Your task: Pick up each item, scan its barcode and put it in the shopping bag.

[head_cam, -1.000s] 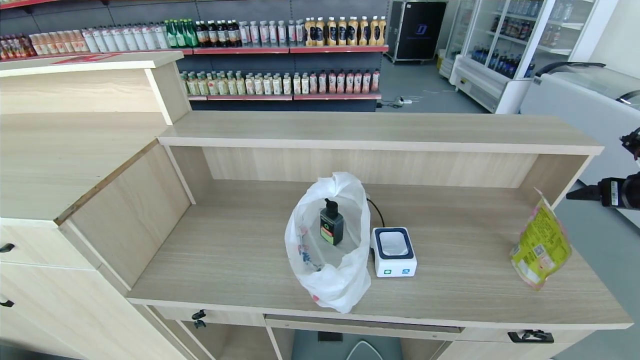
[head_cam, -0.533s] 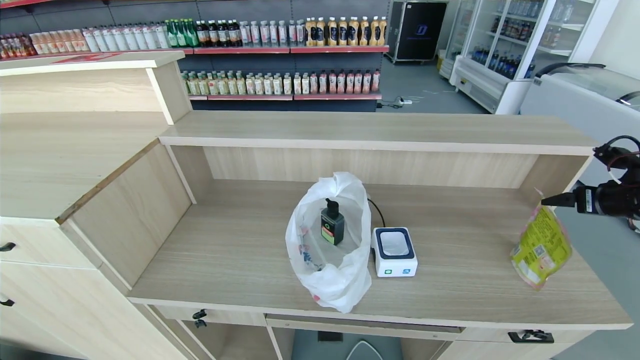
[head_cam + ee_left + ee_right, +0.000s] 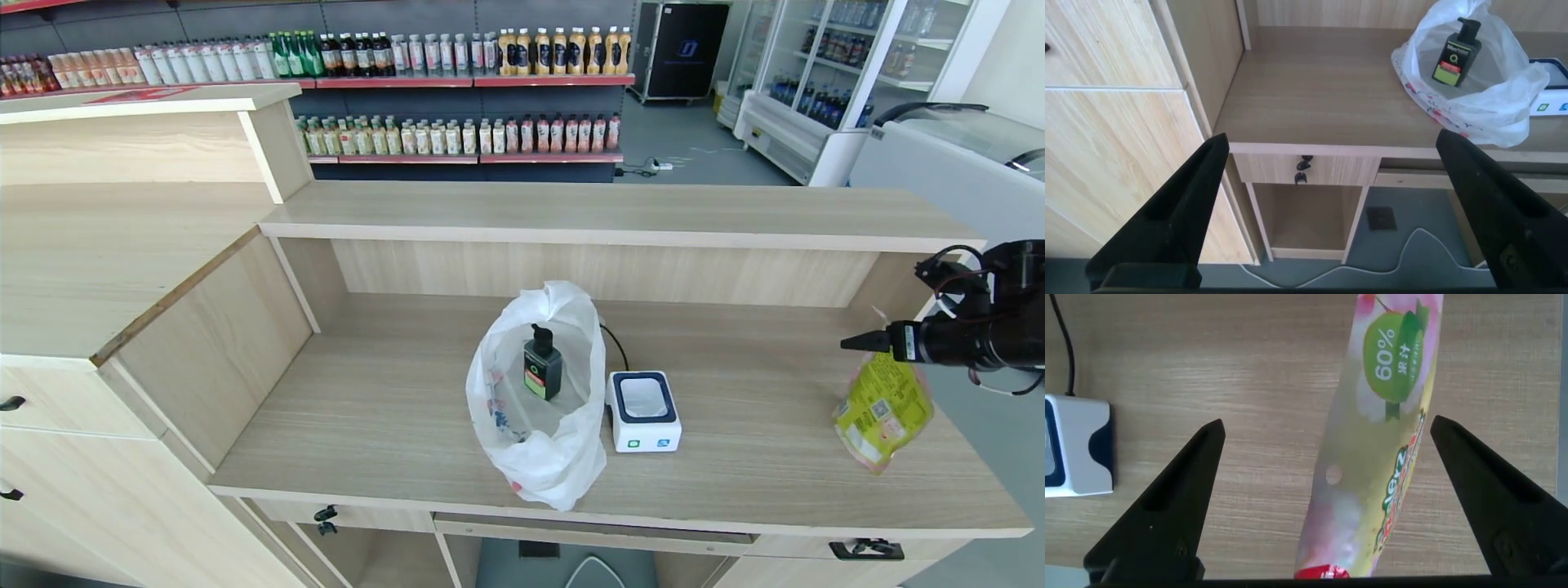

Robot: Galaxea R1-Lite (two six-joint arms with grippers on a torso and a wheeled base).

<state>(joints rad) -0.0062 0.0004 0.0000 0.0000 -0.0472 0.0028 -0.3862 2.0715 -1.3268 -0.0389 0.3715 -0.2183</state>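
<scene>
A yellow-green snack pouch [image 3: 883,406] stands upright near the counter's right end; in the right wrist view the pouch [image 3: 1384,433] lies between my fingers, untouched. My right gripper [image 3: 859,342] hovers just over its top, open [image 3: 1327,429]. The white shopping bag [image 3: 532,425] stands mid-counter with a dark pump bottle [image 3: 542,367] inside. A white barcode scanner [image 3: 643,410] sits right beside the bag. My left gripper [image 3: 1331,140] is open and holds nothing, out in front of the counter's left front edge, with the bag [image 3: 1486,98] and bottle [image 3: 1451,57] farther off.
The counter [image 3: 392,408] has a raised back ledge and a tall side wall on the left. The scanner's black cable [image 3: 614,343] runs behind the bag. Drawers and a cabinet [image 3: 1118,147] sit under the front edge. Bare wood lies between scanner and pouch.
My right gripper has moved left and slightly down from beyond the counter's right end to just above the pouch's top. The pouch, bag and scanner have not moved.
</scene>
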